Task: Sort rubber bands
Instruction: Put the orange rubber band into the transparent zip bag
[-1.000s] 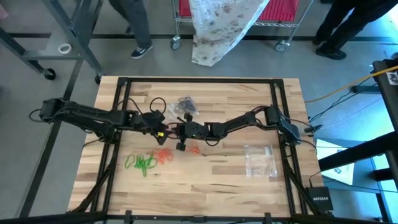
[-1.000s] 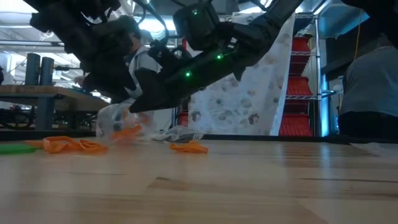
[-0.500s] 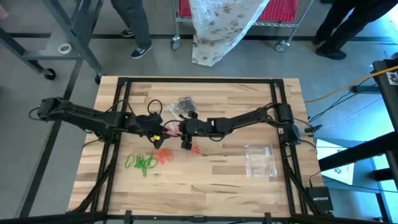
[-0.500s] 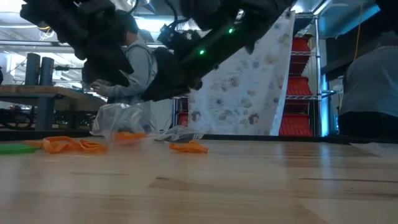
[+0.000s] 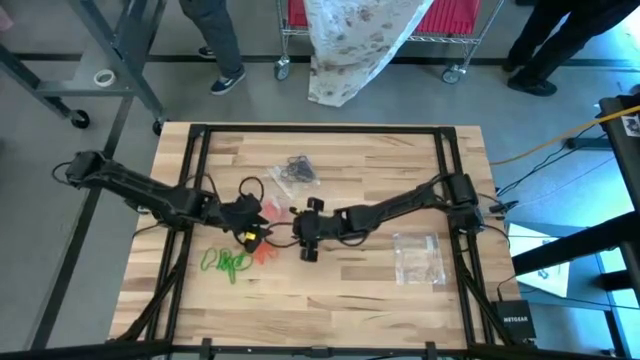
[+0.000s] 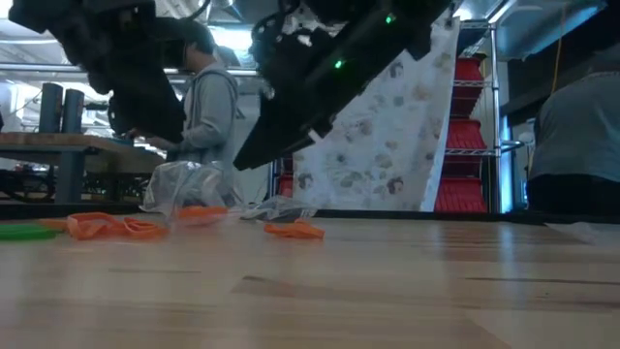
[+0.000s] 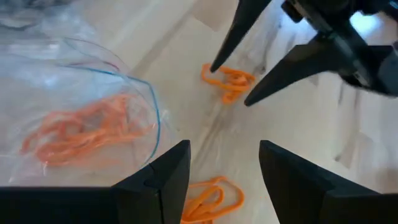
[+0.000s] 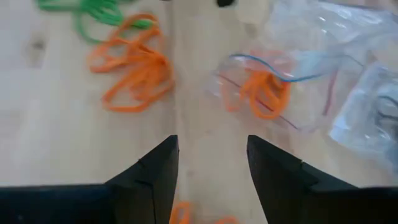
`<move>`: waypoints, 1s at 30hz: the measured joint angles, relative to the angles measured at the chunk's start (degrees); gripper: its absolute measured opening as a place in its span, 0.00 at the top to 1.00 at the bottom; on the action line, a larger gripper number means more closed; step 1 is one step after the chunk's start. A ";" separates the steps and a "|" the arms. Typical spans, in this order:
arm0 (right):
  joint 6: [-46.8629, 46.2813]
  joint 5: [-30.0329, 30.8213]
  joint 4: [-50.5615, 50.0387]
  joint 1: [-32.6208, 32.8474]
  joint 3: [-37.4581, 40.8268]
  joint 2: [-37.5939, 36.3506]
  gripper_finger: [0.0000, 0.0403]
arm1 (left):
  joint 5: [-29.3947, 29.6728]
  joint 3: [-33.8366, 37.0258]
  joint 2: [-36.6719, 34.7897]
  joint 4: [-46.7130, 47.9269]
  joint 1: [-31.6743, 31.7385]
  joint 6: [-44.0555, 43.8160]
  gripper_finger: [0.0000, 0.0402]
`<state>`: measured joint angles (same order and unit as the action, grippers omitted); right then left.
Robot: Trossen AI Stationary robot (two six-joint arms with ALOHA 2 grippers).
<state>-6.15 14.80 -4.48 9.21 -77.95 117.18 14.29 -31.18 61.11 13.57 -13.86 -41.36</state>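
Orange rubber bands lie in a loose pile (image 8: 134,68) on the wooden table, next to green rubber bands (image 5: 228,262). A clear bag (image 7: 87,124) holding more orange bands lies on the table mid-way across. A smaller orange bunch (image 7: 227,81) lies under the open fingers of my right gripper (image 7: 231,86), which hangs above the table without touching it. My left gripper (image 7: 224,180) is open beside the bag, above another orange bunch (image 7: 211,196), and holds nothing. A second clear bag (image 5: 295,170) with black bands lies farther back.
An empty-looking clear bag (image 5: 418,255) lies flat on the table's right part. Black cables (image 5: 245,175) loop over the table near my left arm. A dark frame (image 5: 320,130) borders the table. People and a wire cart stand beyond the far edge.
My right gripper has moved from beside the bag of orange bands and drawn toward the near edge. My left gripper has swung level toward the near edge. The bag and the loose bands lie where they were.
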 joint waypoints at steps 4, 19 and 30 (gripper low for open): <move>-3.03 3.52 0.86 0.15 0.00 1.68 0.55 | 7.89 -0.03 3.09 0.23 -4.86 -2.13 0.54; -6.23 9.46 0.27 0.20 0.07 4.57 0.55 | 36.66 -10.88 23.49 5.28 -12.21 3.76 0.54; -7.98 11.68 -1.63 0.18 0.07 4.59 0.55 | 36.44 -10.93 28.93 7.05 -8.67 -3.27 0.54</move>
<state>-14.13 26.48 -6.11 9.39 -77.89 121.78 50.74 -42.11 90.04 20.61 -22.53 -44.63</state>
